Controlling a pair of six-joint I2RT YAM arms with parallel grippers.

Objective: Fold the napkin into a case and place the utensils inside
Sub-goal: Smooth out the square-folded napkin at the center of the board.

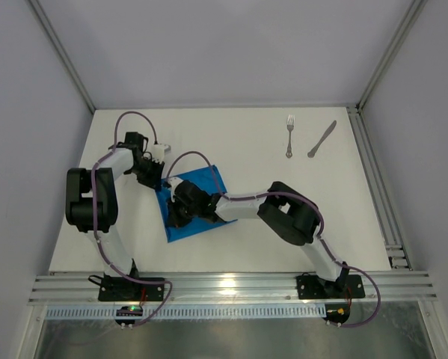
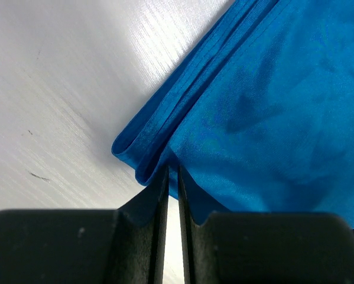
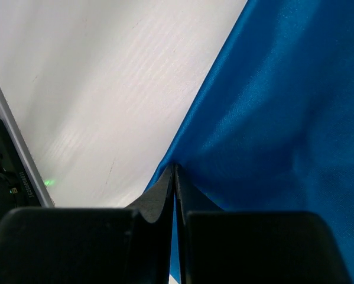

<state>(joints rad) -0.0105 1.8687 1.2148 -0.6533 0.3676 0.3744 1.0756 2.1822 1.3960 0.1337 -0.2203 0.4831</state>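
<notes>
Clamped the right claw [image 3: 175,170] fully shut on the left edge of the napkin [image 1: 207,179], left of centre on the table [image 1: 343,194]. Just beyond, pinched the left claw [image 2: 172,173] almost closed on a layered corner of the same cloth. Judged the folding begun but not finished: layers stacked, yet too broad for a case. Left the fork [image 1: 290,136] and knife [image 1: 322,139] at the far right, side by side, well apart from the cloth, yet to go inside.
</notes>
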